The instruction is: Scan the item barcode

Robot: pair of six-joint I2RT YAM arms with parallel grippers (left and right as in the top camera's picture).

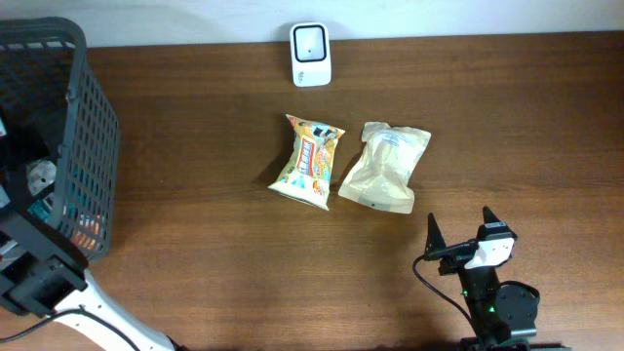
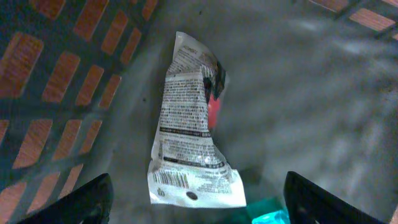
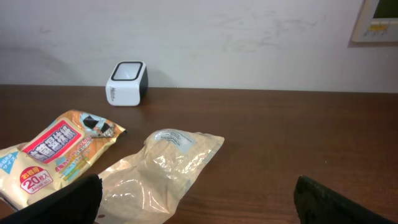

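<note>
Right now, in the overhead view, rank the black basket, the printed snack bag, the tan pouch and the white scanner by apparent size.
1. Black basket: largest, though partly cut off by the frame.
2. Tan pouch: second largest.
3. Printed snack bag: third largest.
4. White scanner: smallest.

A dark brown wooden worktop [image 1: 214, 273] is seen, bounded at its far edge by a pale wall [image 3: 249, 37]. A small white scanner [image 1: 311, 42] is set upright at that far edge, near the middle. Closer in, two packets are laid flat just beside each other: a printed snack packet [image 1: 307, 162] to the left and a tan pouch [image 1: 384, 167] to the right, their near edges close or touching. A black mesh basket [image 1: 93, 146] is stood at the worktop's left end, well apart from the packets.
</note>
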